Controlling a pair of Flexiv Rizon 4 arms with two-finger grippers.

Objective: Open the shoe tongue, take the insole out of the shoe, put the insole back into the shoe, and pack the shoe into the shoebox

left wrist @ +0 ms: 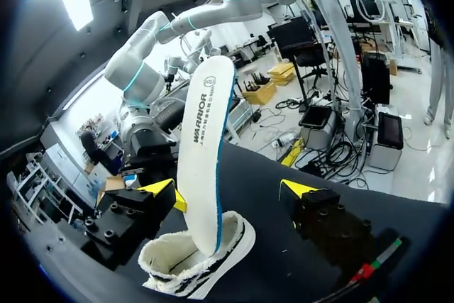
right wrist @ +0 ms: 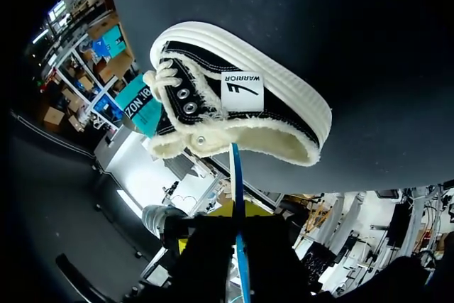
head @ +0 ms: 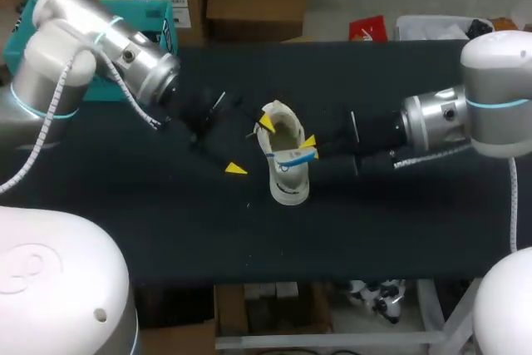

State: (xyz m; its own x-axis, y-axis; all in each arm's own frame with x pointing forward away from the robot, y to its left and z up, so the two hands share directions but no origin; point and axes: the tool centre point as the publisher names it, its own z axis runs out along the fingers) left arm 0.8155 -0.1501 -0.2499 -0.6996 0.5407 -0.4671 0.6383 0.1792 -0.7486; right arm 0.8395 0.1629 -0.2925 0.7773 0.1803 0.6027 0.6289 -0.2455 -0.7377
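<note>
the insole (left wrist: 202,161) stood just above the shoe (head: 289,180) on the counter (head: 399,222), pinched by the right hand (right wrist: 237,226); the left hand (left wrist: 228,191) gaped beside the shoe. seating and boxing seemingly remained.

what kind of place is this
Probably a robotics lab test bench: the left arm and right arm meet over a black table, handling a shoe and its insole.

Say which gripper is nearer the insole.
Right. The right gripper clamps the insole, which stands just above the shoe; the left gripper is open, its fingers either side of it.
</note>
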